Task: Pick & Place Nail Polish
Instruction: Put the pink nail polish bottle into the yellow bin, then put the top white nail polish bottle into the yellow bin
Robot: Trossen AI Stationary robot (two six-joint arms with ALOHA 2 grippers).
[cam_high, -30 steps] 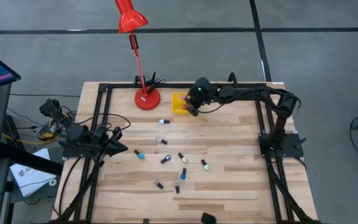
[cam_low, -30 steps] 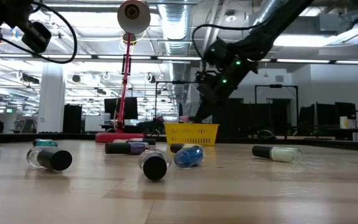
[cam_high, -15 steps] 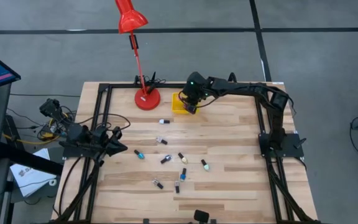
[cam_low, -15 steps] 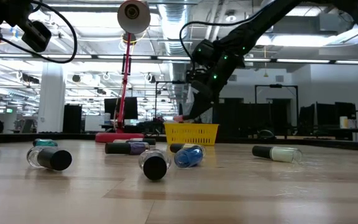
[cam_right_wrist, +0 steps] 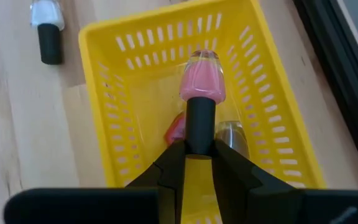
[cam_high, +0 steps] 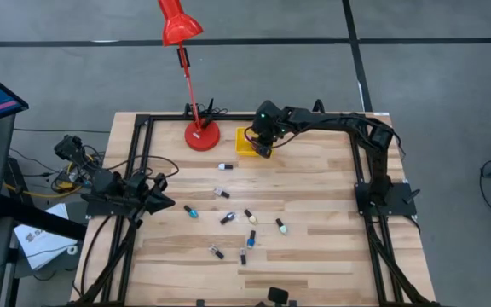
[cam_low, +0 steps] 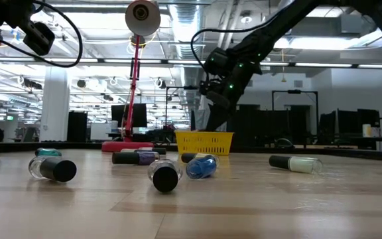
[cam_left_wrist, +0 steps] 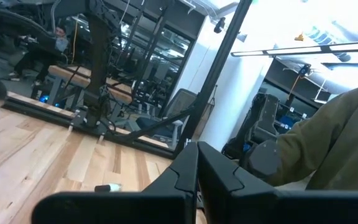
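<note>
- Nail polish bottles (cam_high: 247,217) lie scattered on their sides across the middle of the table (cam_high: 322,213), eight or so, well apart from each other
- one white bottle with a black cap (cam_high: 225,166) lies nearest the far edge, just beside the yellow bin (cam_high: 243,141)
- a pink bottle (cam_right_wrist: 202,81) with a black cap is clamped by its cap in the jaws of the right gripper (cam_right_wrist: 191,149), held over the inside of the yellow bin
- two more bottles lie on the bin's floor under it: a red one (cam_right_wrist: 176,129) and a pale metallic one (cam_right_wrist: 232,137)
- the right gripper (cam_high: 264,141) reaches from the table's right side to the bin at the far edge, beside the base of the red lamp (cam_high: 201,135)
- in the low view a teal bottle (cam_low: 48,153), a blue one (cam_low: 201,166), a pale green one (cam_low: 296,163) and others lie in front of the bin
- the left gripper (cam_high: 162,203) rests at the left edge of the table, jaws together, holding nothing
- the left wrist view shows a person's olive sleeve (cam_left_wrist: 328,143) beyond the table
</note>
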